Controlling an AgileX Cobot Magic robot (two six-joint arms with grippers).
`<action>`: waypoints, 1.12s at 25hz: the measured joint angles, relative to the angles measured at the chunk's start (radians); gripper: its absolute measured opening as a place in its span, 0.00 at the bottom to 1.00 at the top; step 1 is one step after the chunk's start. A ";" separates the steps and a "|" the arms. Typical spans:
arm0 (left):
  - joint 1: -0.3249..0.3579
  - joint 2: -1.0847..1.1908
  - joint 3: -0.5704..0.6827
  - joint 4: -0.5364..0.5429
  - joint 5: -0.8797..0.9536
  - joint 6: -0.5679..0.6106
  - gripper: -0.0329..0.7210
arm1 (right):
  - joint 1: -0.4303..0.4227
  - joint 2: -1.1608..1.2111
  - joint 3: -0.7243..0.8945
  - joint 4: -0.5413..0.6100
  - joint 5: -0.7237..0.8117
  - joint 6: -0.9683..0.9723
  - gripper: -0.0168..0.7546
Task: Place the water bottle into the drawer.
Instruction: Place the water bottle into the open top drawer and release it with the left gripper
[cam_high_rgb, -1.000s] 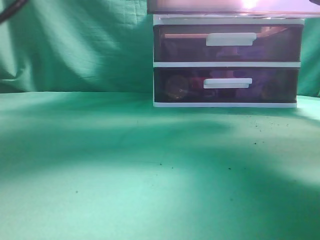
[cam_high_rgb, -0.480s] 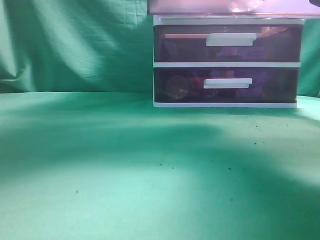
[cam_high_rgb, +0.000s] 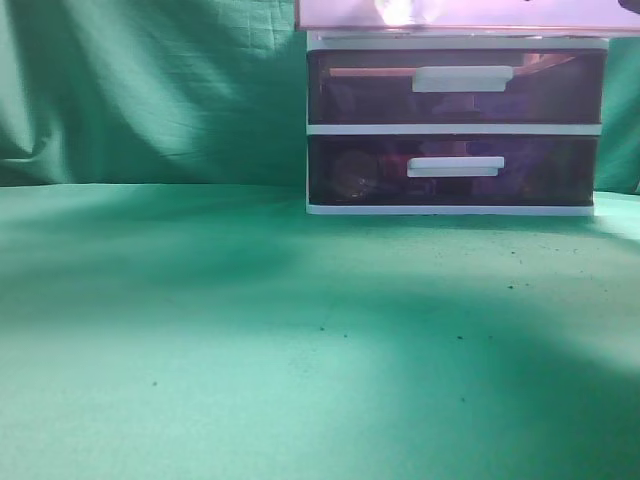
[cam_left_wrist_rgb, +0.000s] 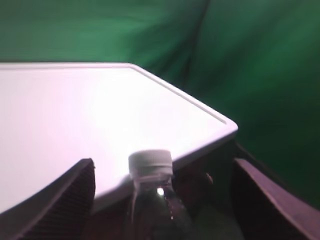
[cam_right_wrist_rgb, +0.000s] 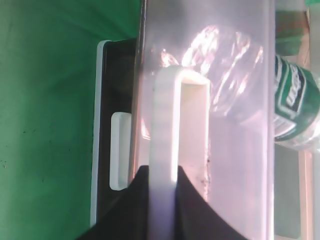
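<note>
In the exterior view the pulled-out translucent purple top drawer is cut off by the upper edge, and neither arm shows. The clear plastic water bottle with white cap runs off the left wrist view's bottom edge. The right wrist view shows it partly through the drawer's front wall and partly past the rim.

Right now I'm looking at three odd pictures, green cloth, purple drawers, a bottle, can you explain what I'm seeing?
A two-armed robot is at work. One camera looks along the green cloth table at a white-framed drawer unit. Its top drawer is pulled out. The other two cameras ride on the wrists. The left tool has a capped water bottle between its fingers, over the unit's white top. The right tool grips the drawer's white handle; the bottle lies inside the drawer.
</note>
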 joint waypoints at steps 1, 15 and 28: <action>0.000 -0.012 -0.002 0.001 0.006 0.013 0.73 | 0.000 0.000 0.000 0.000 0.000 0.000 0.12; 0.000 -0.045 -0.005 0.006 0.006 0.080 0.73 | 0.000 -0.028 0.005 -0.017 0.023 0.002 0.12; 0.116 -0.158 0.025 0.016 -0.373 0.130 0.04 | 0.000 -0.031 -0.024 -0.026 0.042 -0.015 0.12</action>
